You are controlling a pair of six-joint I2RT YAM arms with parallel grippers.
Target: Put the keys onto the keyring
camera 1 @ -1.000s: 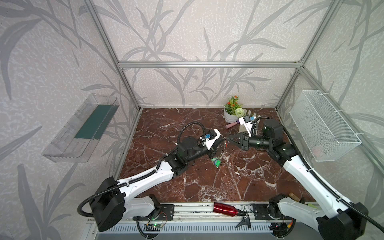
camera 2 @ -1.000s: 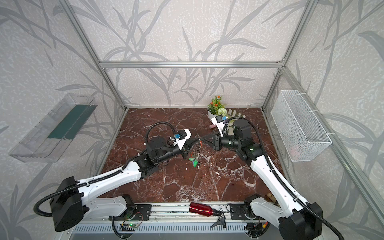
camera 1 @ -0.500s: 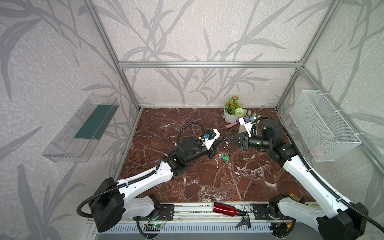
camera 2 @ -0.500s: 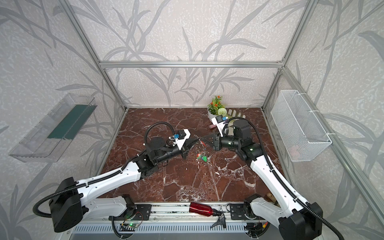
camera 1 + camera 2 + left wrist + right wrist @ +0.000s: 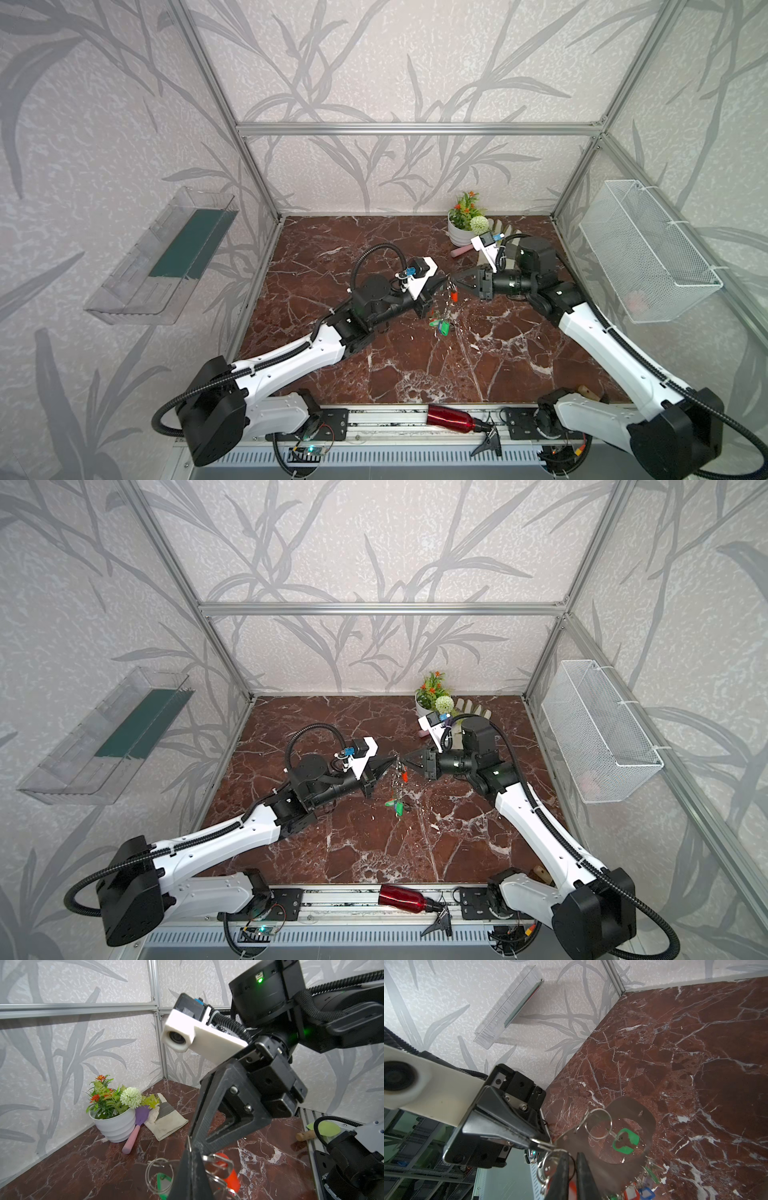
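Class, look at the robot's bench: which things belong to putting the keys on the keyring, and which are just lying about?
For the job: keyring; red-orange key tag; left tool; right tool.

Lying about: flower pot; glove; trowel; red bottle; wire basket; clear shelf.

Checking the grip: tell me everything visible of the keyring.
The keyring is a thin silver wire ring, held in the air. Silver split rings and coloured tags hang from it. The shut left tool grips at its edge; the right tool, tips nearly closed, meets the ring.
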